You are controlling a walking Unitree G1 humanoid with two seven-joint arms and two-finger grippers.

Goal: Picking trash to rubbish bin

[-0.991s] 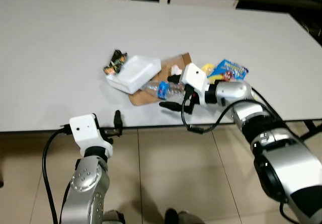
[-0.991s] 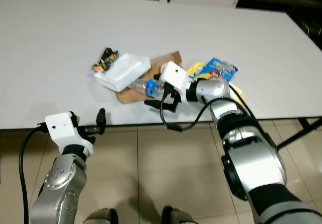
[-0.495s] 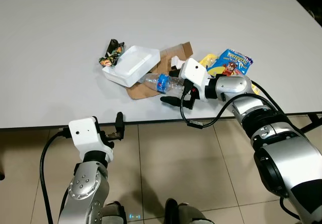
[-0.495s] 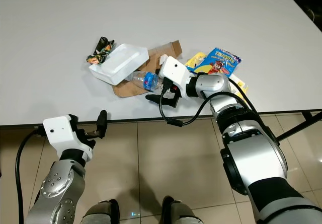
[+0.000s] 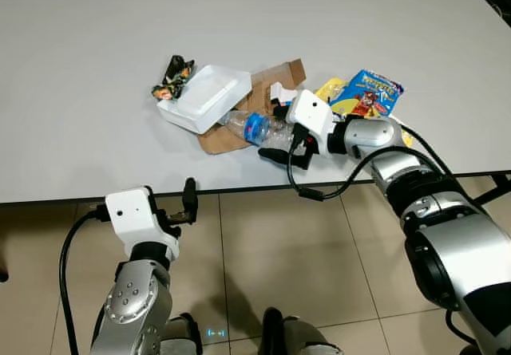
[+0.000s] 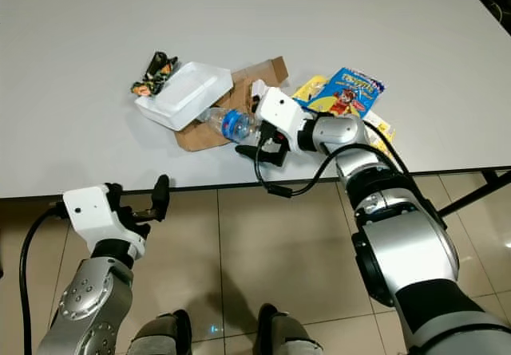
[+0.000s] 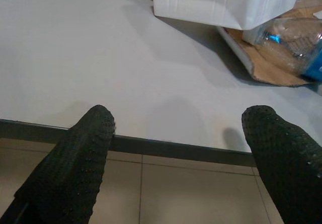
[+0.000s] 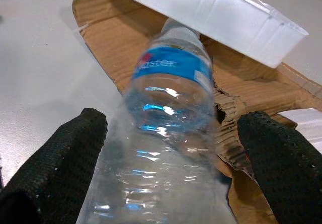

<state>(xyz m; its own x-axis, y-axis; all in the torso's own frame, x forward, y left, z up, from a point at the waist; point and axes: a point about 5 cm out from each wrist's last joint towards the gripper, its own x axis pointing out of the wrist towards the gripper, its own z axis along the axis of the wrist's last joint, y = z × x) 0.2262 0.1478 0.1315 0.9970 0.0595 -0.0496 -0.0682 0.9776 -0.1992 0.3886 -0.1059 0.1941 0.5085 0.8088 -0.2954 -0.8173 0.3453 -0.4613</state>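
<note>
A clear plastic bottle [image 5: 257,127] with a blue label lies on a brown cardboard piece [image 5: 276,79] near the table's front edge, its neck under a white foam box [image 5: 206,106]. My right gripper [image 5: 274,136] stands open around the bottle's body, one finger on each side. In the right wrist view the bottle [image 8: 168,118] lies between the two black fingers [image 8: 70,148], with small gaps on both sides. My left gripper [image 7: 180,121] is open and holds nothing, right at the front table edge and just above its height.
A dark crumpled wrapper [image 5: 174,77] lies beside the foam box. A blue snack bag [image 5: 369,100] and a yellow packet [image 5: 330,93] lie behind my right wrist. The white table [image 5: 96,132] is bare to the left and the back. Tiled floor lies below.
The head camera has shifted, so the whole scene sits a little differently. My right gripper stays open around the bottle. The left arm has hardly moved.
</note>
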